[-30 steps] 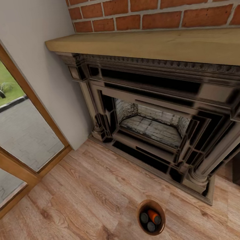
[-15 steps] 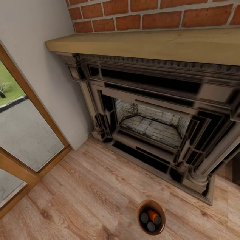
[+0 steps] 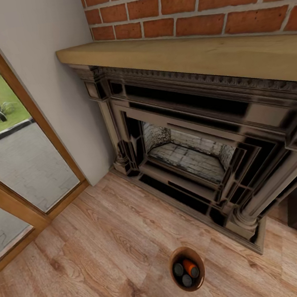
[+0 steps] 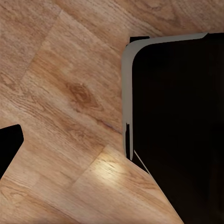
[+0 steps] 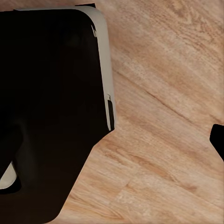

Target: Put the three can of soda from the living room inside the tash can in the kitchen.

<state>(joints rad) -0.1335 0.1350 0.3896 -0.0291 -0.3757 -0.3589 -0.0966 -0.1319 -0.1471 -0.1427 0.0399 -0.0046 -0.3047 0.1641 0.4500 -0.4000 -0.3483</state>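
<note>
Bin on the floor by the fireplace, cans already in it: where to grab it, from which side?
Probably the bin by its rim, from straight above. It stands upright on the plank floor, mouth open upward, so one finger can go inside the wall and one outside. Pick the right arc: the three cans crowd the middle, left and near side, and the fireplace stands behind.

This is a home living room, rendered in simulation. A dark ornate fireplace with carved mouldings fills the right and far side, its pale brick firebox open, under a light wooden mantel shelf and a red brick chimney wall. On the left, wood-framed glass doors look out on paving, grass and a spiky plant. A plain white wall stands between doors and fireplace. Warm plank flooring covers the near ground.
</note>
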